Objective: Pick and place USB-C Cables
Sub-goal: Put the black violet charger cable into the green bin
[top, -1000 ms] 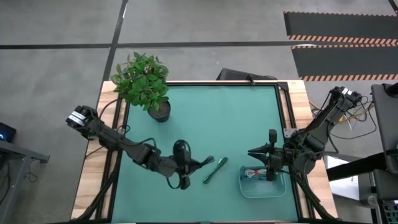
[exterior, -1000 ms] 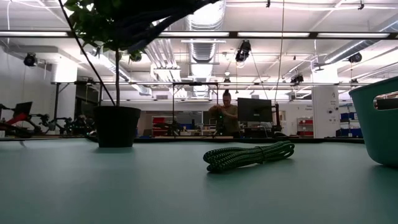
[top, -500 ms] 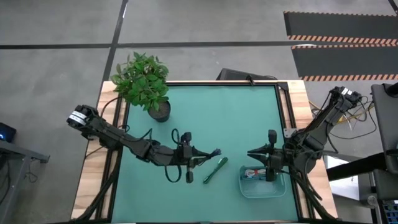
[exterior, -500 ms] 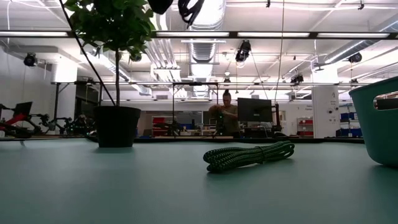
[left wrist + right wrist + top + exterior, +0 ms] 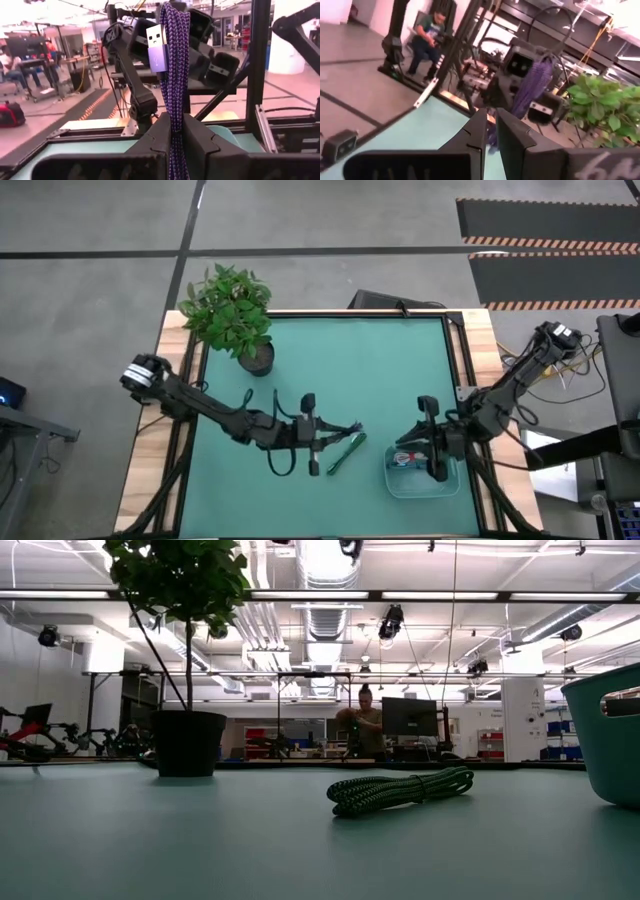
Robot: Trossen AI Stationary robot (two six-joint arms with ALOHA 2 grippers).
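My left gripper point(image 5: 330, 430) is at mid-table, reaching toward the table's right, shut on a dark blue-purple braided cable bundle point(image 5: 175, 75), which also shows in the high view point(image 5: 347, 426). A green cable bundle point(image 5: 345, 452) lies flat on the green mat just near of it and shows in the low view point(image 5: 400, 788). My right gripper point(image 5: 403, 438) hovers shut over the far-left part of a pale teal bin point(image 5: 450, 485), touching nothing. A white-and-red cable point(image 5: 408, 458) lies in the bin. My left gripper pinches the purple bundle between its two fingers point(image 5: 155, 137), on a stretch point(image 5: 175, 135) back from its plug end. The fingers come level from the table's left. The bundle runs out past the fingertips, its silver plug point(image 5: 155, 42) free. It is lifted clear of the mat.
A potted plant point(image 5: 232, 315) stands at the far left of the mat; its pot shows in the low view point(image 5: 188, 743). The bin's wall point(image 5: 610, 730) stands at the right. Bare mat point(image 5: 380, 360) lies at the far middle. A person stands in the room beyond the table.
My left gripper has carried the purple cable up and toward the table's right edge, toward the bin, turning its wrist on the way. The arm has left the top of the low view. The green cable has stayed where it was.
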